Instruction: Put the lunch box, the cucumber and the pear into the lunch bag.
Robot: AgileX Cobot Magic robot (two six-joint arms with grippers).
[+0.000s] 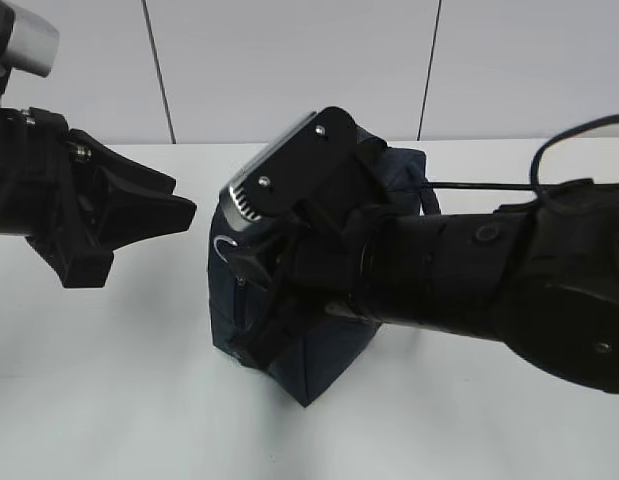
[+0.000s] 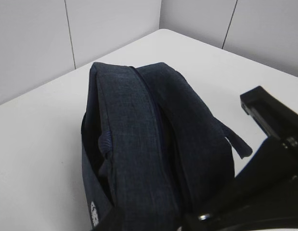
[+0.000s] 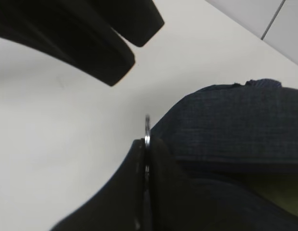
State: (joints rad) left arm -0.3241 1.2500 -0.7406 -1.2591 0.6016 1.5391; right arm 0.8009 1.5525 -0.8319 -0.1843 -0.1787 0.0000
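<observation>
The dark navy lunch bag [image 1: 319, 360] stands on the white table, also seen in the left wrist view [image 2: 139, 134] and the right wrist view [image 3: 235, 125]. My right gripper [image 1: 251, 262] reaches across onto the bag's left end and is shut on the metal ring pull [image 3: 147, 129] of its zipper. My left gripper [image 1: 184, 205] hovers left of the bag, empty, its jaws slightly apart; its fingers [image 3: 110, 53] show in the right wrist view. The lunch box, cucumber and pear are out of view. A pale yellow-green patch [image 3: 278, 192] shows in the bag's opening.
The bag's looped handle [image 2: 235, 139] hangs off its far side. The right arm [image 1: 509, 280] covers most of the bag's top. Bare white table [image 1: 109, 400] lies around the bag, with panelled walls behind.
</observation>
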